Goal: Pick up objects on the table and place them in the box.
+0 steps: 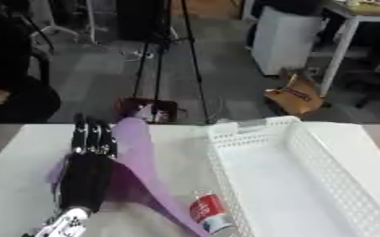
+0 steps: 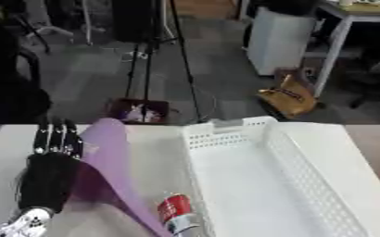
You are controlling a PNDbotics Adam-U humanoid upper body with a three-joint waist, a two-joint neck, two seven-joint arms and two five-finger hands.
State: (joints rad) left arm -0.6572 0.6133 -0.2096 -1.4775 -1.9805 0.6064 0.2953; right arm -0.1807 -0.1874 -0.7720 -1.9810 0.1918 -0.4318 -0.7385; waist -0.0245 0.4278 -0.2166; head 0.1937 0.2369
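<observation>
My left hand [image 1: 86,171] reaches over the table's left part, back of the hand up, fingers [image 1: 92,136] straight and pointing away. Against its right side stands a pale purple sheet-like object [image 1: 144,157], running from near the fingertips down toward the front. A red can with a white and blue end [image 1: 209,213] lies on its side by the near left corner of the white mesh box [image 1: 323,185]. The box is empty and fills the right half of the table. My right hand does not show.
The white table [image 1: 23,152] ends just beyond my fingertips. Past it on the floor are a tripod [image 1: 157,65], a small dark bin [image 1: 148,110], a brown bag [image 1: 297,95] and a white cabinet [image 1: 287,39]. A seated person is at far left.
</observation>
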